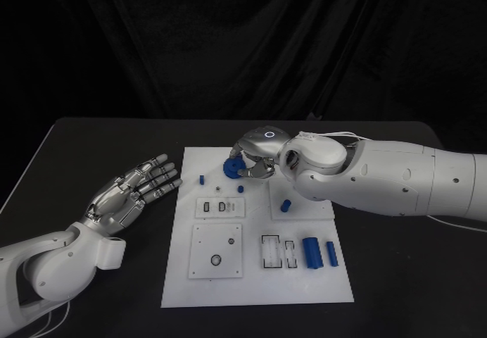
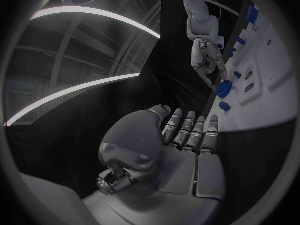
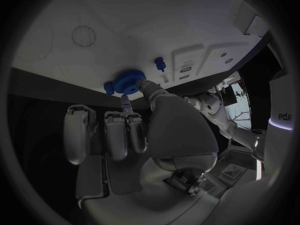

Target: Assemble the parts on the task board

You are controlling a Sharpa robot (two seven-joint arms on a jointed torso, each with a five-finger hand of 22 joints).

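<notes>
The head view looks steeply down from above the black table (image 1: 406,310), taking in the whole white task board (image 1: 259,282) with an arm entering from each side. The left wrist view sits close behind the left hand (image 2: 181,150) and faces past it across the table toward the board's edge (image 2: 275,100) and the right hand (image 2: 209,60) well beyond. The right wrist view sits close behind the right hand (image 3: 134,135), facing the board (image 3: 125,30) from very near. All three views share the blue gear-like part (image 1: 232,167) at the right hand's fingers.
</notes>
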